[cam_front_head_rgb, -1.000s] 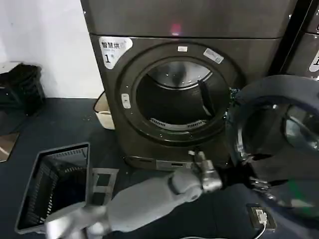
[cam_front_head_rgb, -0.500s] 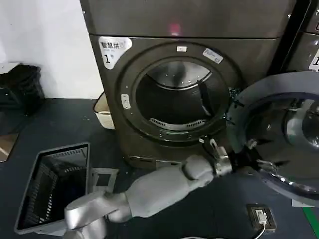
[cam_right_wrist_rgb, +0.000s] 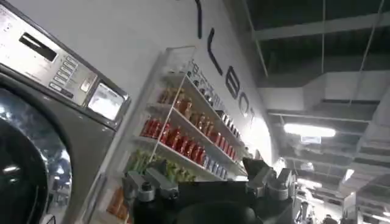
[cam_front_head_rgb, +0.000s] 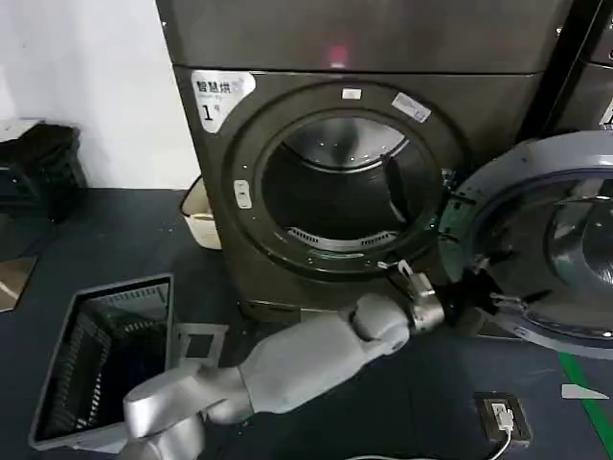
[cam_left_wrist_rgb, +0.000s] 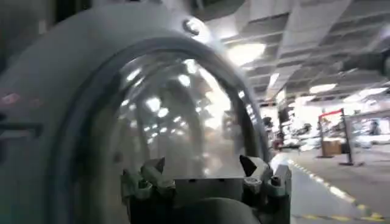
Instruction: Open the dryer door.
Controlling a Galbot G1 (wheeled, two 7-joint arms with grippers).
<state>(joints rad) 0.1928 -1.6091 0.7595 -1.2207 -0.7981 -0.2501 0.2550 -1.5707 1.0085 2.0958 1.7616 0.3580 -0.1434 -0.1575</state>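
The dryer door (cam_front_head_rgb: 565,240) stands swung wide open to the right of the machine with the white "1" sticker (cam_front_head_rgb: 220,96). Its chrome ring and bulging inner glass face me, and the dark drum opening (cam_front_head_rgb: 345,187) is uncovered. My left arm reaches across the floor to the door's lower left rim, where the left gripper (cam_front_head_rgb: 476,287) sits. In the left wrist view the left gripper (cam_left_wrist_rgb: 201,165) is open, with the door's glass dome (cam_left_wrist_rgb: 164,115) close in front of it and nothing between the fingers. My right gripper (cam_right_wrist_rgb: 201,170) is open and empty, pointing up past a machine's control panel (cam_right_wrist_rgb: 49,55).
A grey wire basket (cam_front_head_rgb: 105,359) lies on the floor at the front left. A white tub (cam_front_head_rgb: 196,216) sits beside the machine. A small device with a cable (cam_front_head_rgb: 503,417) and green floor tape (cam_front_head_rgb: 584,393) lie at the front right. A neighbouring machine (cam_front_head_rgb: 584,86) stands at the right.
The door has swung further open, away to the right. My left arm has followed it, moving up and to the right along the door's lower rim.
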